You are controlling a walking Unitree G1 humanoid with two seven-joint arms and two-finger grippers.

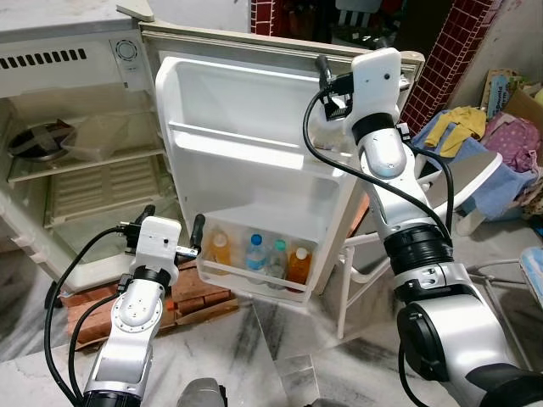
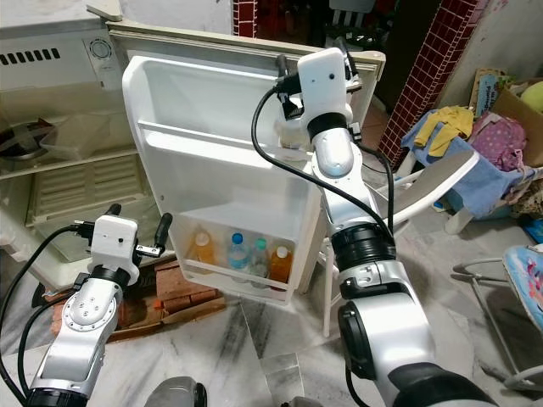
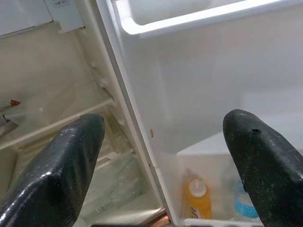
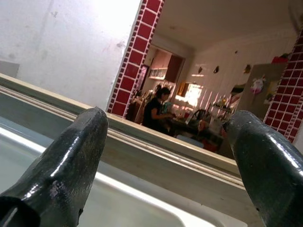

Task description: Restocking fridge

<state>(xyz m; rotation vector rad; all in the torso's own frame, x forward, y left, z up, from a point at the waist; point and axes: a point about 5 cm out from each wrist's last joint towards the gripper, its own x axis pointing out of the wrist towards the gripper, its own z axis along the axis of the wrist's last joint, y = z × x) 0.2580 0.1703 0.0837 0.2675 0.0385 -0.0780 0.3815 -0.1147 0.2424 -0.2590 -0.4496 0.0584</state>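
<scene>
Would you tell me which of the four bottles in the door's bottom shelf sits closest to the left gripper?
The orange bottle at the row's left end, beside the left gripper; the others stand farther right.

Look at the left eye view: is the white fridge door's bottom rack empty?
No, the bottom rack holds four bottles standing in a row.

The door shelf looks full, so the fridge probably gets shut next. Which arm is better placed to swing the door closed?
Probably the right. The right gripper, fingers open, is already up at the top edge of the fridge door. The left gripper hangs open low by the door's hinge side, near the bottles, with little leverage.
</scene>
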